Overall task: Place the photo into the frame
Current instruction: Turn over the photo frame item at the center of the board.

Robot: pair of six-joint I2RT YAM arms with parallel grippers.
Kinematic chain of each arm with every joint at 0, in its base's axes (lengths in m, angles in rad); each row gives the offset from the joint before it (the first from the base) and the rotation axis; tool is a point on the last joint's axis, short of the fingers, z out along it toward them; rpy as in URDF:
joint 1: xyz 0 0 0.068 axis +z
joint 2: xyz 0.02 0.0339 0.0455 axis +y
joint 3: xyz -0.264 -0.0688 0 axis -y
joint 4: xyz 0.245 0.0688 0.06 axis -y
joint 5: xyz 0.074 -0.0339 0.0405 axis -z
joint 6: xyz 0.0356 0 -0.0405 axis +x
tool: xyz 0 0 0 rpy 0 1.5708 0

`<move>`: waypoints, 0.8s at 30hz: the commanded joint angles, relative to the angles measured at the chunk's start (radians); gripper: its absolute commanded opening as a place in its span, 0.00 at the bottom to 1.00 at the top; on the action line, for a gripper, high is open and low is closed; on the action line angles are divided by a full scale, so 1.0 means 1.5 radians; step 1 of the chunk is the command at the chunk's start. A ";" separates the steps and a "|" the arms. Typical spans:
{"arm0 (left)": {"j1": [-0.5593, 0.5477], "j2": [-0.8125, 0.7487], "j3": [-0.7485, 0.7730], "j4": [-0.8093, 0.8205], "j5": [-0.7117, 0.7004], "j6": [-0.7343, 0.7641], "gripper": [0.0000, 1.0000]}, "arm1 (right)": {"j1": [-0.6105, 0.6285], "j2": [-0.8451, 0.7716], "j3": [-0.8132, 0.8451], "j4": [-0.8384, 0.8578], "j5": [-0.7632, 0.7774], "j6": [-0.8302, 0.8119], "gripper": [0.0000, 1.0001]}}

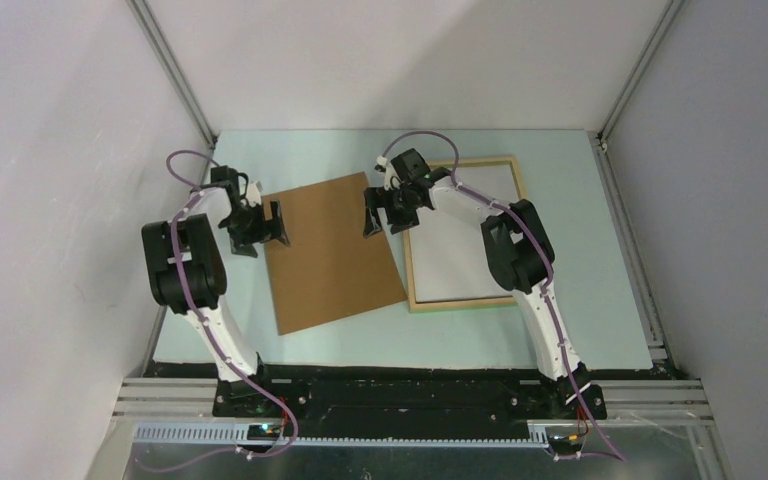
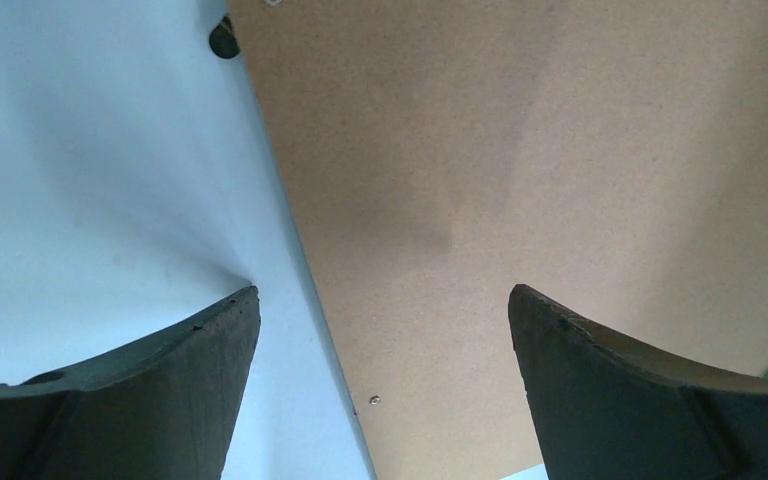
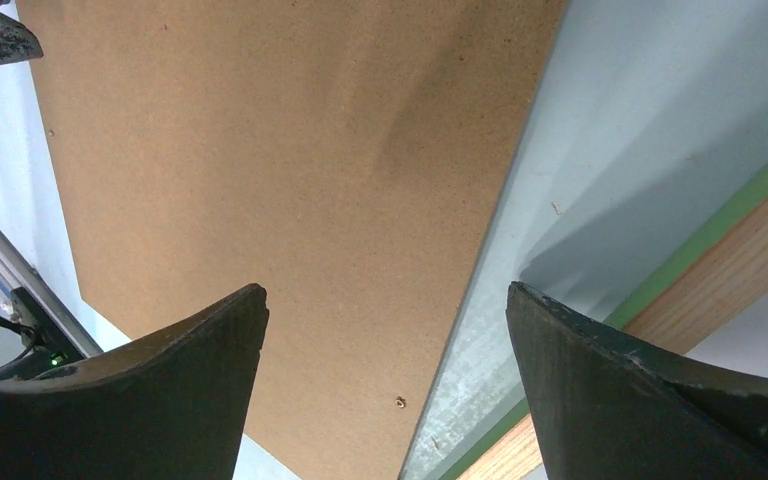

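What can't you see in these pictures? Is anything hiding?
- The photo: its picture side faces the table in every view, so only the brown back shows.
- The frame: in the top view, the right arm covers parts of its rails. The right wrist view's edge cuts off most of it.
- The top view is too small to show whether the photo's near corner lies on the frame or just beside it.

The photo shows a plain, faintly speckled brown board face. The frame is light natural wood with a thin green strip along its edge and white inside. It lies on a pale blue-green table.
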 commanded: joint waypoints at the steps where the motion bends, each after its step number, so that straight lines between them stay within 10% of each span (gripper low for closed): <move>1: -0.002 0.003 -0.009 0.010 0.076 0.003 0.98 | -0.009 0.025 0.013 -0.011 -0.008 0.008 0.93; 24: -0.005 -0.128 0.000 0.029 0.394 -0.009 0.96 | -0.014 0.049 -0.006 0.046 -0.200 0.043 0.92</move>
